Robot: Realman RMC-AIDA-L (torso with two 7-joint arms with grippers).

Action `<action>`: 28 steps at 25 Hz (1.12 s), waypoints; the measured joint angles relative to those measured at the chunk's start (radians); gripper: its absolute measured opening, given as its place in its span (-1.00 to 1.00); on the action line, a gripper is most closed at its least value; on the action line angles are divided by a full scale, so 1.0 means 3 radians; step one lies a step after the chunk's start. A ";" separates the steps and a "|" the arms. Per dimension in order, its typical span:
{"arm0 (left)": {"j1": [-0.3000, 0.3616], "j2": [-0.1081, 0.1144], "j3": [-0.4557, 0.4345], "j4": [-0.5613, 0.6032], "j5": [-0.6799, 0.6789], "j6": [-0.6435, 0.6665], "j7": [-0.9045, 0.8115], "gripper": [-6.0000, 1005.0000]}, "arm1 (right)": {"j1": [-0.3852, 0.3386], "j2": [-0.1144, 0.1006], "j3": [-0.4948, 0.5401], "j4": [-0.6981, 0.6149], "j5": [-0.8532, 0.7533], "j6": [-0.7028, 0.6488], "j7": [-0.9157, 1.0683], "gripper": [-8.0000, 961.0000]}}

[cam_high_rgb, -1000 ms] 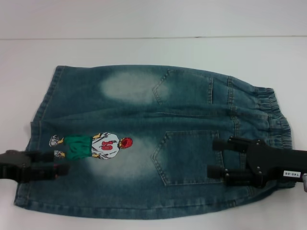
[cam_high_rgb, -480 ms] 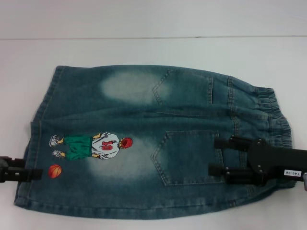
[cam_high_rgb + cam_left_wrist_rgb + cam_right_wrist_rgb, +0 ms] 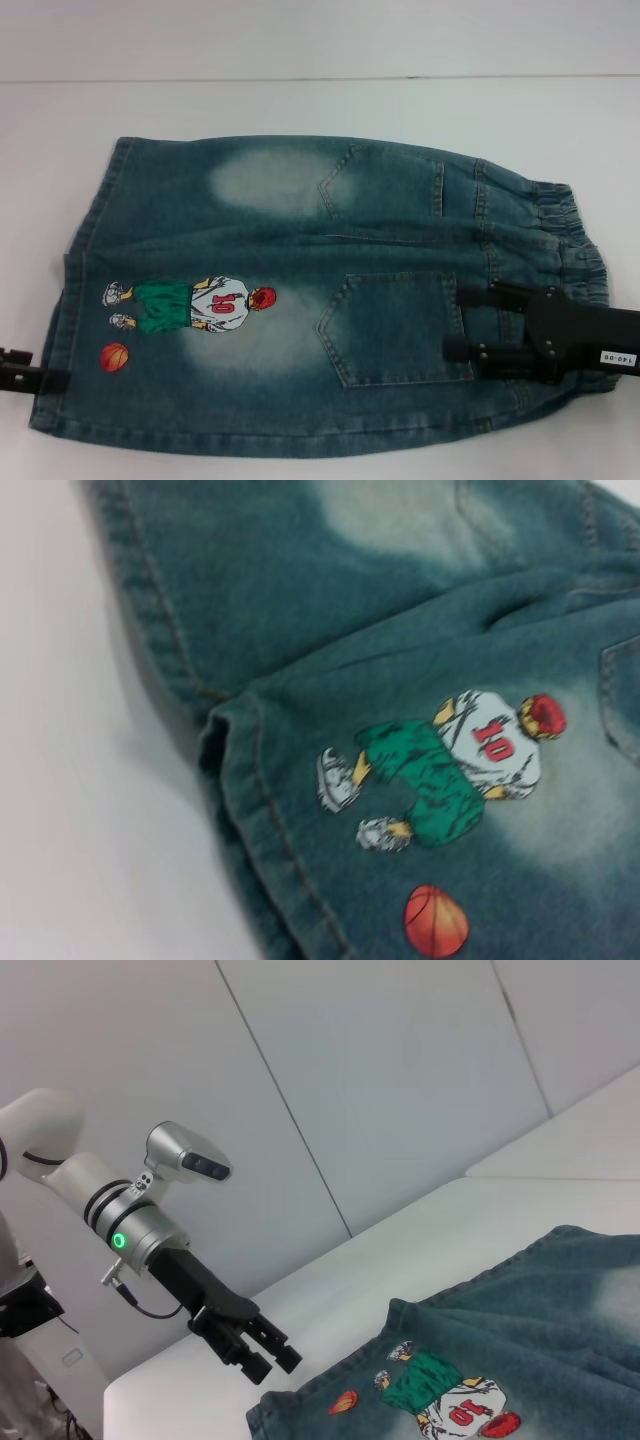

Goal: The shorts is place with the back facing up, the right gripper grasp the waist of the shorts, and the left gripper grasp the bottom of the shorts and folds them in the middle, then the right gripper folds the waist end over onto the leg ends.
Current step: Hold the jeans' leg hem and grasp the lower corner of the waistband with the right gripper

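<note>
Head view: both tools (image 3: pixel 462 320) over shorts (image 3: pixel 300 230)

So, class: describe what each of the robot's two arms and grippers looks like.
The left gripper is black and two-fingered, on a silver cuff with a green light, a thin black cable and a white arm. The right gripper is black and blocky, with a small white label.

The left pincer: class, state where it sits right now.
In the head view the left pincer is at the robot's left edge, beside the leg hem of the shorts, level with the orange ball print.
</note>
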 joint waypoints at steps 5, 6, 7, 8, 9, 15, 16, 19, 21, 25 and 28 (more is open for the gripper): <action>-0.0009 0.0000 -0.0001 -0.0002 0.0132 -0.0022 -0.0029 0.69 | -0.0002 -0.0003 0.0019 -0.0002 0.0003 0.0020 0.0000 0.93; -0.0009 0.0000 0.0001 -0.0004 0.0154 -0.0024 -0.0038 0.69 | -0.0002 -0.0005 0.0021 -0.0002 0.0003 0.0023 0.0000 0.93; -0.0009 0.0001 0.0003 -0.0007 0.0187 -0.0023 -0.0050 0.68 | -0.0002 -0.0006 0.0022 -0.0002 0.0004 0.0023 0.0000 0.93; -0.0009 0.0001 0.0004 -0.0008 0.0210 -0.0021 -0.0053 0.68 | -0.0002 -0.0007 0.0023 -0.0002 0.0005 0.0024 0.0000 0.93; -0.0009 0.0000 0.0004 -0.0010 0.0247 -0.0014 -0.0056 0.68 | -0.0002 -0.0009 0.0024 -0.0002 0.0006 0.0025 0.0000 0.93; -0.0004 -0.0012 0.0029 -0.0025 0.0318 0.0029 -0.0085 0.68 | -0.0002 -0.0014 0.0028 -0.0002 0.0010 0.0030 0.0000 0.93; -0.0003 -0.0013 0.0031 -0.0026 0.0318 0.0040 -0.0086 0.68 | -0.0002 -0.0015 0.0029 -0.0002 0.0010 0.0030 0.0000 0.93; -0.0011 -0.0017 0.0031 -0.0029 0.0320 0.0082 -0.0084 0.68 | -0.0002 -0.0015 0.0035 -0.0002 0.0010 0.0030 0.0000 0.93; -0.0020 -0.0017 0.0032 -0.0035 0.0320 0.0090 -0.0084 0.68 | -0.0002 -0.0015 0.0042 -0.0002 0.0010 0.0025 0.0000 0.93; -0.0049 -0.0026 0.0034 -0.0069 0.0320 0.0097 -0.0077 0.68 | -0.0015 -0.0014 0.0070 -0.0002 0.0008 0.0014 0.0000 0.93; -0.0067 -0.0030 0.0040 -0.0112 0.0320 0.0074 -0.0070 0.68 | -0.0022 -0.0013 0.0073 -0.0002 0.0008 0.0008 -0.0003 0.94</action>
